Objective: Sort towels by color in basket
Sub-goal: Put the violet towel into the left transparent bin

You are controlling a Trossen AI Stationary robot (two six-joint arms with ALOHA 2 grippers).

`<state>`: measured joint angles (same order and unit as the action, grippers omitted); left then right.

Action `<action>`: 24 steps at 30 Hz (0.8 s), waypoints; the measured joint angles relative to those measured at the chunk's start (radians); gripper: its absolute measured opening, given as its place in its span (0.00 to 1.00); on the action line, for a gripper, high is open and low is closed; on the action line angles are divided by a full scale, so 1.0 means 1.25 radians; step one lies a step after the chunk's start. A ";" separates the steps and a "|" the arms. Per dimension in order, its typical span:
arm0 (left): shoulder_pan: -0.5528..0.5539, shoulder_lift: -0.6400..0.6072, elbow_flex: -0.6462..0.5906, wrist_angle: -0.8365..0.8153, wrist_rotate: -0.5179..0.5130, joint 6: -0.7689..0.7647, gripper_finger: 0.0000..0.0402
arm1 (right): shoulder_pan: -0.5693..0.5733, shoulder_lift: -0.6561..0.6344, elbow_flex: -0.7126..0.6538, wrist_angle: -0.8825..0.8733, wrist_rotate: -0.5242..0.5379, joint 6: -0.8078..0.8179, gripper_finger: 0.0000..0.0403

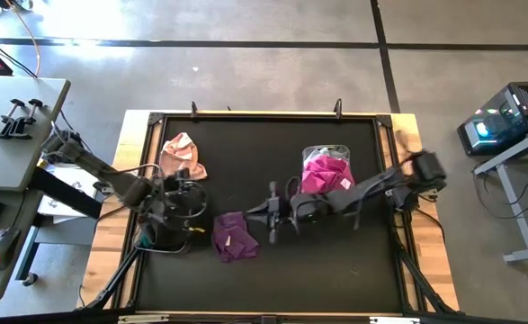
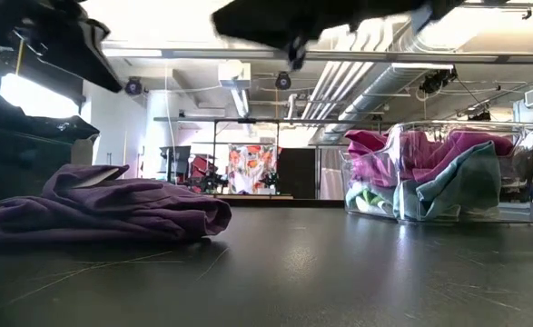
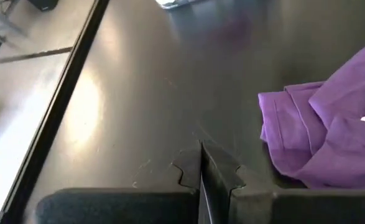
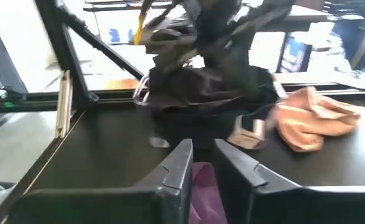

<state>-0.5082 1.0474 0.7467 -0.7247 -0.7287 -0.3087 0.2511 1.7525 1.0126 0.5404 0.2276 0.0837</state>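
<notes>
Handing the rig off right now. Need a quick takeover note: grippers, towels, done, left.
Left gripper: shut, empty, low over the mat beside the purple towel.
Right gripper: fingers a little apart, holding nothing, raised just above the purple towel, which lies loose on the mat.
Clear basket: already holds magenta, teal and pale towels.
Pink towel: loose on the mat, far side, near the left arm.
Done: several towels in the basket.
Left: purple and pink towels both outside it. Whether the colors inside are sorted is not clear from here.
</notes>
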 joint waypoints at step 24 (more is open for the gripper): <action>-0.023 -0.083 0.000 -0.014 -0.096 -0.098 0.00 | -0.159 0.478 0.526 -0.508 -0.511 -0.219 0.46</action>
<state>-0.5373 0.9438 0.7467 -0.7419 -0.8485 -0.4315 0.0522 2.3505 1.6707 -0.0945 -0.4116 -0.1905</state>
